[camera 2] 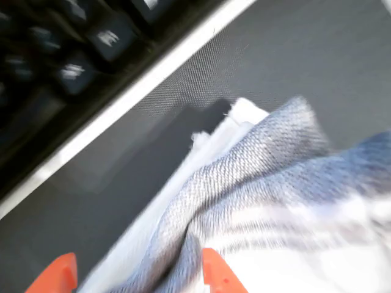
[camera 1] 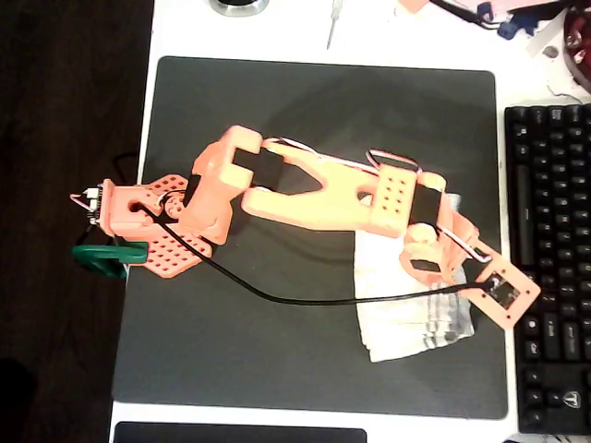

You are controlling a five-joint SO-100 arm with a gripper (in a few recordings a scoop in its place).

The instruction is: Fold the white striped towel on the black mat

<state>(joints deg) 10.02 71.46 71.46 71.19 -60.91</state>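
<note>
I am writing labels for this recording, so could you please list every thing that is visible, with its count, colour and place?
white striped towel: one, white with grey stripes, bunched on the right part of the mat in the overhead view, under the gripper.
black mat: one, dark grey-black, covering most of the white table.
table: one, white, under the mat.
keyboard: one, black, at the right edge, beside the mat.
screwdriver-like tool: one, pale, at the top edge on the table.
green clamp: one, at the arm's base, left.
black cable: one, running across the mat along the arm.
arm: one, orange.
gripper: one, orange fingertips with towel between them in the wrist view.
</note>
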